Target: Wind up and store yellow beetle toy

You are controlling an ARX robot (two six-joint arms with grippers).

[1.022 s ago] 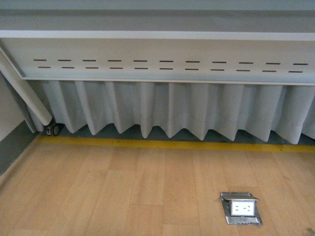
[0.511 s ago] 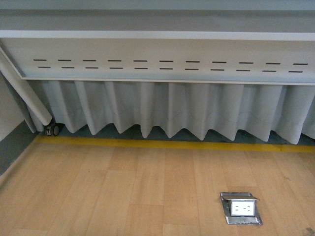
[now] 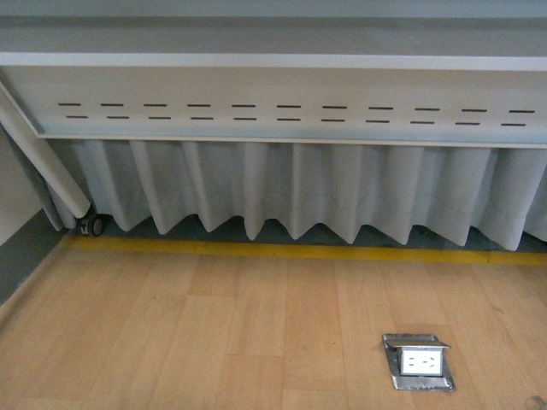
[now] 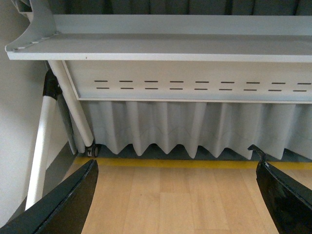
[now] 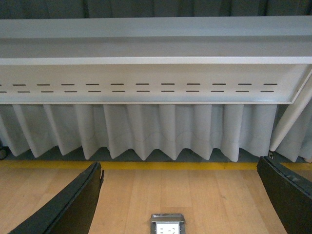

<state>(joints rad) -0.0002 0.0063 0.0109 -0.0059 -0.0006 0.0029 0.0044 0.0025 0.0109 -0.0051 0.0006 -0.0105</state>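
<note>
Pale wood-plank floor [image 3: 214, 325], smooth and faintly glossy, runs to a yellow tape line [image 3: 299, 251] at the far edge. Beyond it hangs a pleated grey-white curtain [image 3: 299, 192], its hem scalloped, under a flat grey metal panel [image 3: 282, 98] punched with two rows of short slots. A tubular leg [image 3: 43, 158] slants down at far left to a small caster [image 3: 91, 225]. Set in the floor at near right: a brushed-metal outlet box [image 3: 417, 362], lid popped up, white socket face showing. Left tool [image 4: 175, 195] is spread wide, glossy black fingers at both sides of its wrist view, nothing between them. Right tool [image 5: 180, 195] likewise wide apart and empty, the outlet box lying on the floor below its gap. Both appear raised and aimed at the far wall, probably a parked pose. The yellow beetle toy appears in no view; its location cannot be told, nor any bench.
</note>
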